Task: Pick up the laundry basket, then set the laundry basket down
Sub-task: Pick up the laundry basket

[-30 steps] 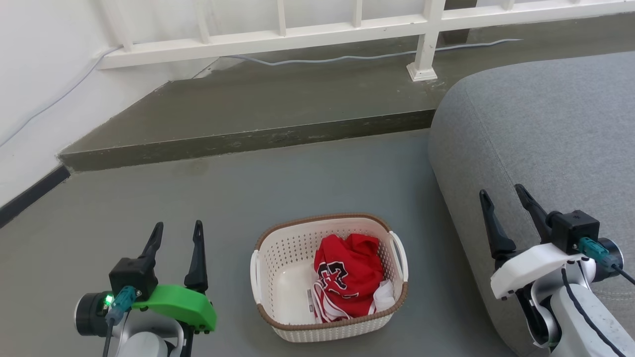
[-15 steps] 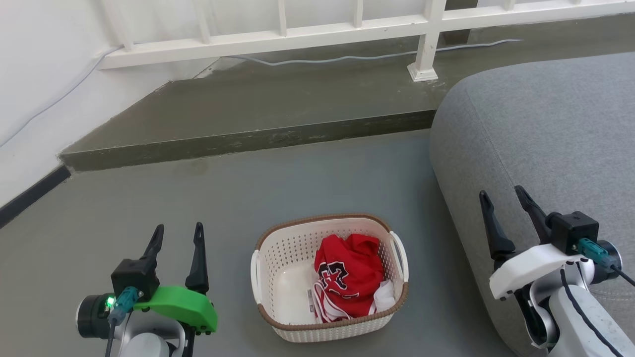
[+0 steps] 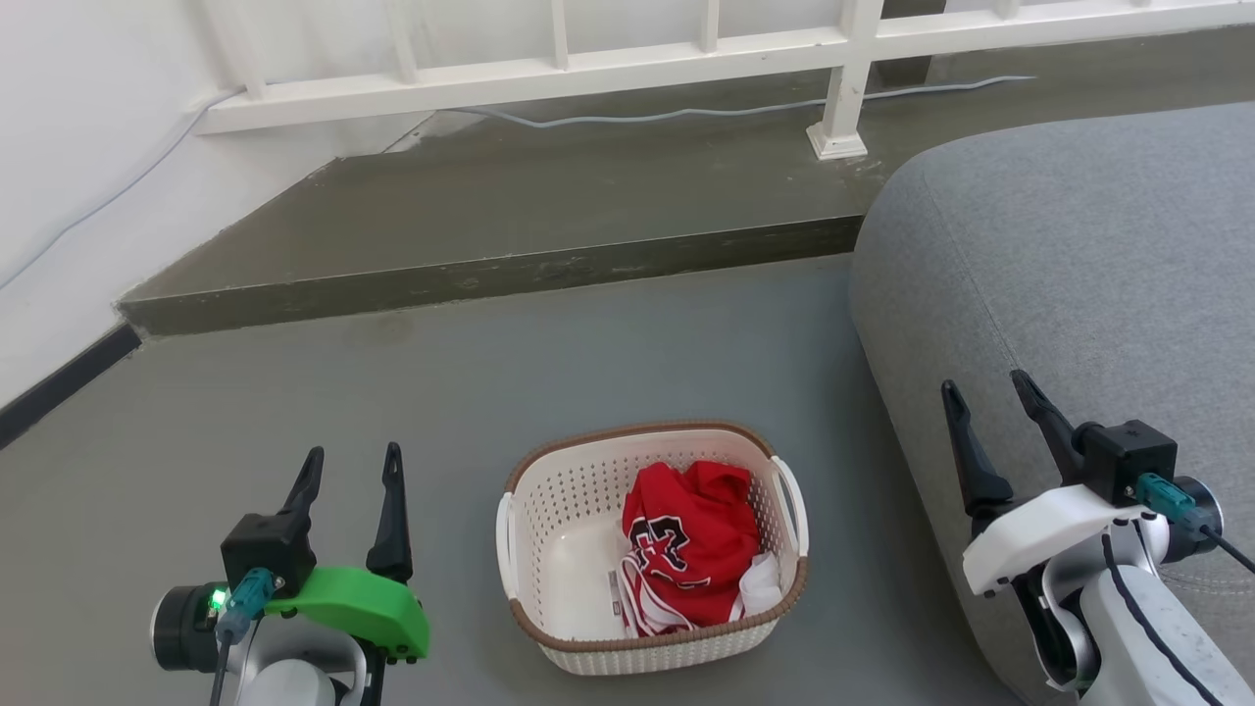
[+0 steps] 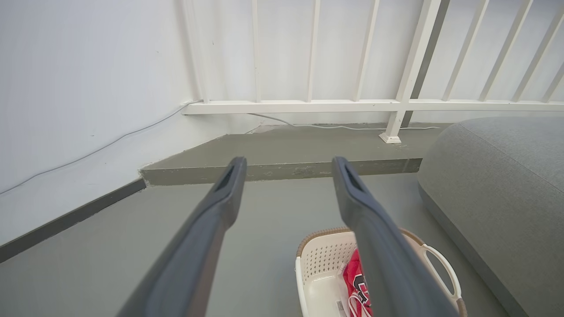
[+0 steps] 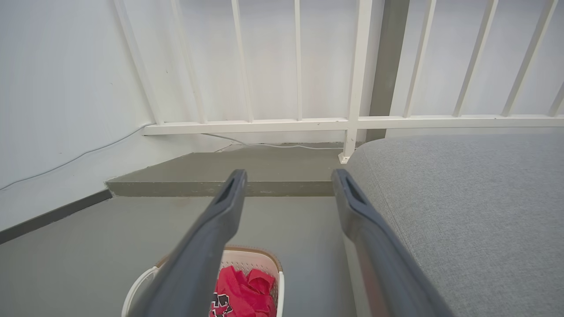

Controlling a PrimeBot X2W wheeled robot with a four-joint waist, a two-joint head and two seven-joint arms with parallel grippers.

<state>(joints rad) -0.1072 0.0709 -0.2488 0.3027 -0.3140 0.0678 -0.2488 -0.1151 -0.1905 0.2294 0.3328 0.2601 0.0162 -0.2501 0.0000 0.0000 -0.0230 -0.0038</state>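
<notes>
The laundry basket [image 3: 578,510] is cream-white with perforated walls and a brown woven-look rim. It stands on the grey floor in the lower middle of the head view, holding a red jersey [image 3: 691,549]. My left gripper [image 3: 353,466] hovers open to the basket's left, nothing between its fingers. On the basket's right, over the sofa's edge, my right gripper [image 3: 985,397] is open and empty too. The left wrist view has the basket [image 4: 324,264] low, past the left gripper [image 4: 288,165]. Through the right gripper [image 5: 288,176] the basket [image 5: 251,259] sits at the bottom edge.
A large grey fabric sofa [image 3: 1079,255] fills the right side, close to the basket. Behind lies a raised concrete step [image 3: 490,226] with a white railing [image 3: 686,49] and a grey cable. A white wall with dark skirting [image 3: 59,382] bounds the left.
Both grippers have sunk slightly in the head view, the right one a little to the left as well. The basket has stayed where it was.
</notes>
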